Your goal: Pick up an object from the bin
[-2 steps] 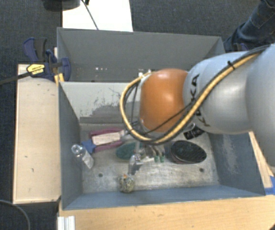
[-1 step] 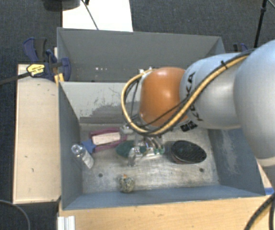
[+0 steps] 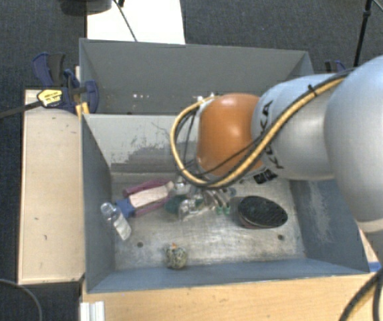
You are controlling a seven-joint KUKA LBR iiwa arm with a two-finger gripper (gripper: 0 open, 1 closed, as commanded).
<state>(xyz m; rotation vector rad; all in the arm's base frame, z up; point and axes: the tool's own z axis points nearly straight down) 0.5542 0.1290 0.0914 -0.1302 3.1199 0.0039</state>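
I could not tell how open my end effector (image 3: pixel 201 204) was, but the pink packet (image 3: pixel 148 196) at its nine o'clock looked light and stiff, best pinched across its narrow width.

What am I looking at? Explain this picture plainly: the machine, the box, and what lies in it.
One camera looks down, slightly sideways, into a grey metal bin. The big silver shape from the right is a robot arm; the orange cover and cables belong to it. Its claw hangs low over the bin's middle, beside a pinkish flat packet. Also on the floor: a small clear bottle at left, a black round disc at right, a speckled lump near the front. Whether the claw holds anything cannot be told.
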